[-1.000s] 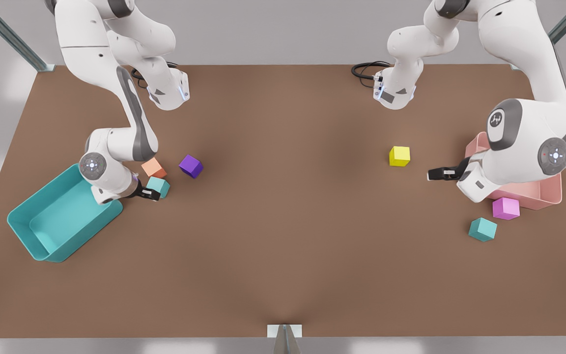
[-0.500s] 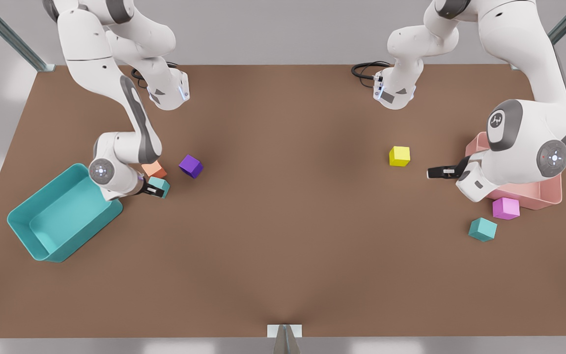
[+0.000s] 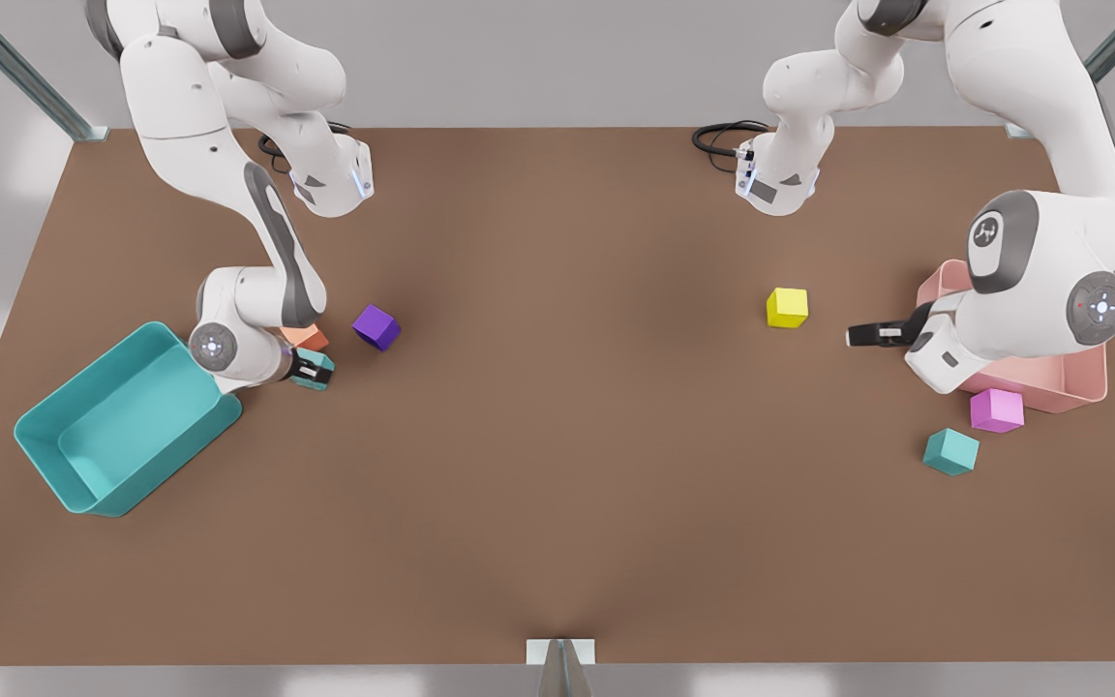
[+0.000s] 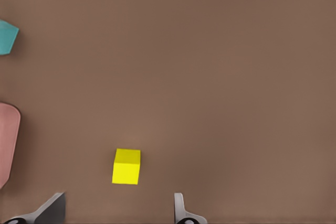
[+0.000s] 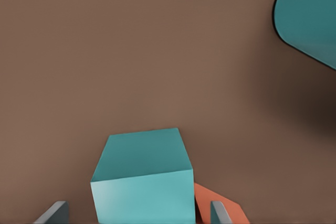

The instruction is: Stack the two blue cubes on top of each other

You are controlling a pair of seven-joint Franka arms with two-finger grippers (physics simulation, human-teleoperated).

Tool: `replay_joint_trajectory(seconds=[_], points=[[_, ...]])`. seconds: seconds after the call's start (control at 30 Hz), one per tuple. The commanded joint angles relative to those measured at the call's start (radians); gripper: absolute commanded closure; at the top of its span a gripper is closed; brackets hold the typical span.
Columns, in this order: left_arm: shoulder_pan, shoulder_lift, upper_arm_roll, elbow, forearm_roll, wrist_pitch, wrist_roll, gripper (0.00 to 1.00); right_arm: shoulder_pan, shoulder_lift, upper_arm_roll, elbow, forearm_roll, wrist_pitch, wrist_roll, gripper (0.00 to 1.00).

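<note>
Right gripper (image 3: 314,369): we see its fingers spread either side of the near teal cube (image 5: 143,179), not yet pinching, beside the orange cube (image 3: 307,338) and teal bin (image 3: 54,455).
Left gripper (image 3: 858,335): fingers apart, waiting near the yellow cube (image 3: 787,307).
Second teal cube (image 3: 950,451): on the table by the pink cube (image 3: 995,409).

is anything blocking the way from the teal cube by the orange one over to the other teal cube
Nothing visible. The right gripper straddles the teal cube; the bare table runs to the other teal cube, with the purple cube and yellow cube off the line.
</note>
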Motion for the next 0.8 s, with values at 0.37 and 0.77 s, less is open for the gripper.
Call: replay_joint_trajectory(seconds=[0.37, 0.77], points=[[0.002, 0.004, -0.001, -0.004, 0.001, -0.02, -0.004, 0.0, -0.002, 0.075, 0.0, 0.017, 0.008, 0.002, -0.005, 0.0], [0.002, 0.002, -0.001, -0.004, 0.001, -0.033, -0.004, 0.0, -0.002, 0.118, 0.0, 0.028, 0.043, 0.007, -0.014, 0.0]])
